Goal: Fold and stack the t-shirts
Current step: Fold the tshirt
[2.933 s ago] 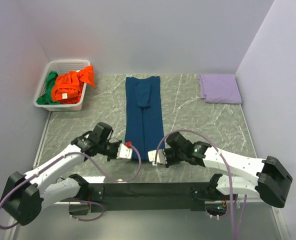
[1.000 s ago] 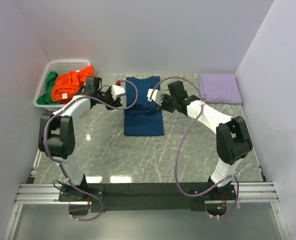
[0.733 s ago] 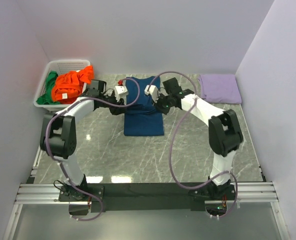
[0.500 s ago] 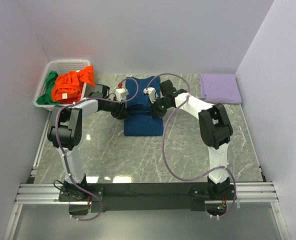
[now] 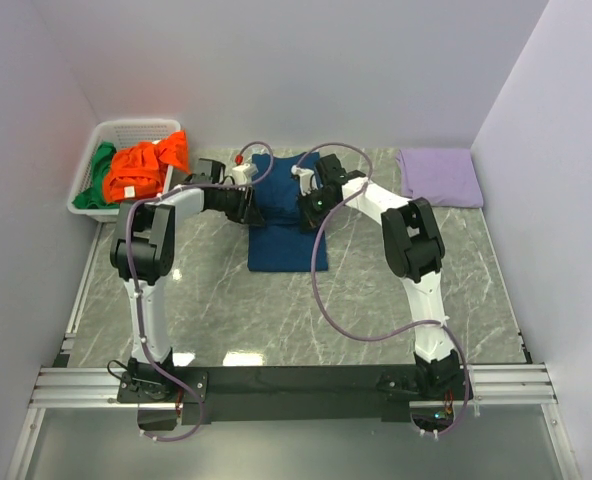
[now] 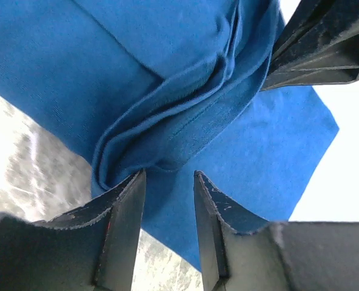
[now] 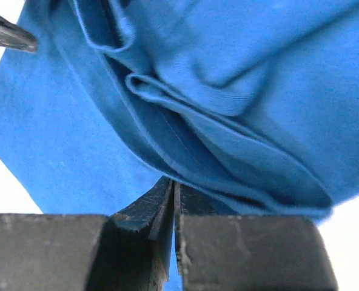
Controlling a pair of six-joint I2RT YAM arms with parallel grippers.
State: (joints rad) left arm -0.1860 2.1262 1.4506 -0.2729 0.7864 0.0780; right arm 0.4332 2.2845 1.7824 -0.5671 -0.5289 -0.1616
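Cloth fills both wrist views: the navy blue t-shirt [image 5: 287,245] lies folded into a short rectangle at the far middle of the table [image 5: 216,310], and both arms stretch out over its far end. The left gripper [image 6: 168,176] is at the shirt's far left edge with its jaws partway open. A bunched fold of blue fabric sits just beyond the fingertips, flat cloth shows through the gap, and nothing is clamped. The right gripper [image 7: 172,182] is near it on the right, with its jaws pressed together right at the edge of a layered fold. It may have nipped a thin layer there, though the wrist view is too close to be sure. At the far left corner a white basket [image 5: 126,128] holds the orange t-shirt [image 5: 141,168] in a crumpled heap, with the green t-shirt [image 5: 98,178] tucked against its left side. A folded lilac cloth [image 5: 439,176] lies at the far right, well apart from the arms.
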